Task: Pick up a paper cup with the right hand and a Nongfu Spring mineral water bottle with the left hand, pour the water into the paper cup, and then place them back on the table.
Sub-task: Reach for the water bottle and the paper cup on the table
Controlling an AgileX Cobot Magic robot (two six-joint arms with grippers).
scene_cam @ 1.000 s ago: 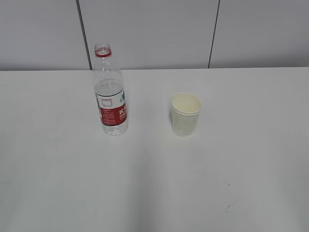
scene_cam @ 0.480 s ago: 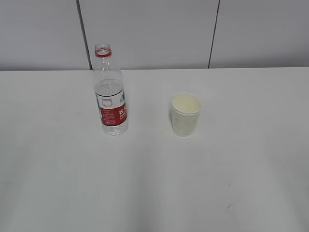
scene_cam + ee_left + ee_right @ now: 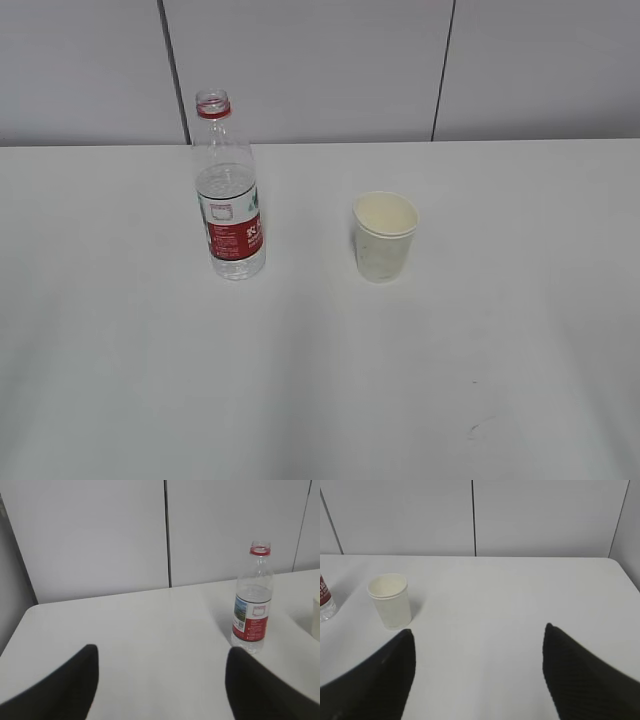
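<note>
Bottle [image 3: 230, 190] upright, uncapped, on white surface [image 3: 320, 380]; cup [image 3: 384, 236] upright beside it, apart. Left gripper [image 3: 160, 680] and right gripper [image 3: 477, 667]: jaws apart, holding nothing, short of both.

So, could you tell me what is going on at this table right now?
Nothing is being handled yet. An uncapped Nongfu Spring mineral water bottle, partly filled, stands upright on the white table, and an empty paper cup stands apart to its right. Neither arm appears in the exterior view. The left tool is open and faces the bottle from a distance; the right tool is open, with the cup ahead and to its left. Pouring has not started.
</note>
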